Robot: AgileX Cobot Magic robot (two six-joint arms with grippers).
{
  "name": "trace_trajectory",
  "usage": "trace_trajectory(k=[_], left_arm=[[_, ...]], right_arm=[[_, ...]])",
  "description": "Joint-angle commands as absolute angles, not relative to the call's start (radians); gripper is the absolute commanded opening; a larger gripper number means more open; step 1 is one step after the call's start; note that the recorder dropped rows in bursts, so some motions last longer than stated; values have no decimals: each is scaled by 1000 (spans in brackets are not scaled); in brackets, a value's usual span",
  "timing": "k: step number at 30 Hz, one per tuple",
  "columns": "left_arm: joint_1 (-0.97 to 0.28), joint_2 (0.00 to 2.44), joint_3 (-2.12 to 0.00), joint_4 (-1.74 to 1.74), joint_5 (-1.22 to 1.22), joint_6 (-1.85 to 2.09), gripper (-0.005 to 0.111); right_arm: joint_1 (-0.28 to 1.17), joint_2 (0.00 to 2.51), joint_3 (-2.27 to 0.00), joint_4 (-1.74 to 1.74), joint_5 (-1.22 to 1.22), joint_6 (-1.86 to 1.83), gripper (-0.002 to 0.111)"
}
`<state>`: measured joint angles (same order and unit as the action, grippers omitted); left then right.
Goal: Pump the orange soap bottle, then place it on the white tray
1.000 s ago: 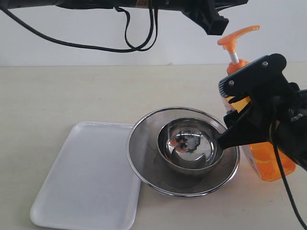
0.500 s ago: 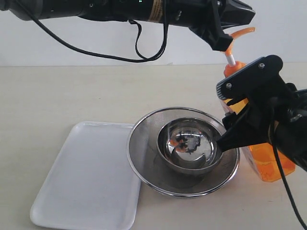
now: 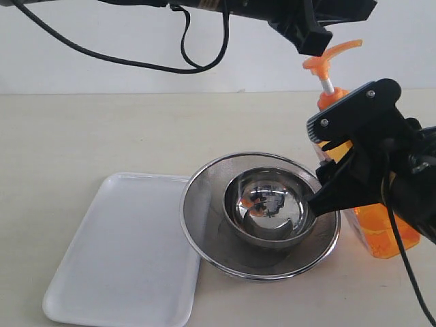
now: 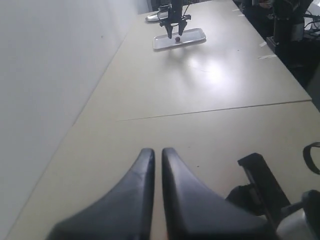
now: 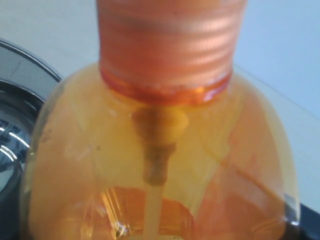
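Pincer on left arm (image 4: 157, 151) nearly closed, empty, right pincer (image 3: 319, 163) clamped around upright orange soap bottle (image 3: 378, 228).

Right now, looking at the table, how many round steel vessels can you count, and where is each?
2. A steel mesh strainer sits against the white tray on its right side; a shiny steel bowl sits inside the strainer. The right arm may hide more.

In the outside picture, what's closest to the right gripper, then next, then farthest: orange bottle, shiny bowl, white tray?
1. orange soap bottle, between the fingers of the right gripper, right side.
2. steel bowl, just left of the gripper, in the middle.
3. white tray, far left.
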<state>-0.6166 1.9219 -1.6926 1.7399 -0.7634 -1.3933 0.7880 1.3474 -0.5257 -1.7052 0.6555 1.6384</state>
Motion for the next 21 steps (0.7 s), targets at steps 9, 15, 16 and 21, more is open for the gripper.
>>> trace_trajectory(k=[9,15,16,21], left_arm=[[-621,1947,-1699,1744,-684,-1431,5],[-621,1958,-1699,1744,-684,-1463,5],[-621,1958,-1699,1744,-684,-1463,5],[-621,1962,-1699,1744,-703,-1496,5]], right_arm=[[789,1341,-540,-1744,692,1622,0],[789,1341,-540,-1744,680,1619,0],[789,1341,-540,-1744,680,1614,0],[789,1341,-540,-1744,680,1604,0]])
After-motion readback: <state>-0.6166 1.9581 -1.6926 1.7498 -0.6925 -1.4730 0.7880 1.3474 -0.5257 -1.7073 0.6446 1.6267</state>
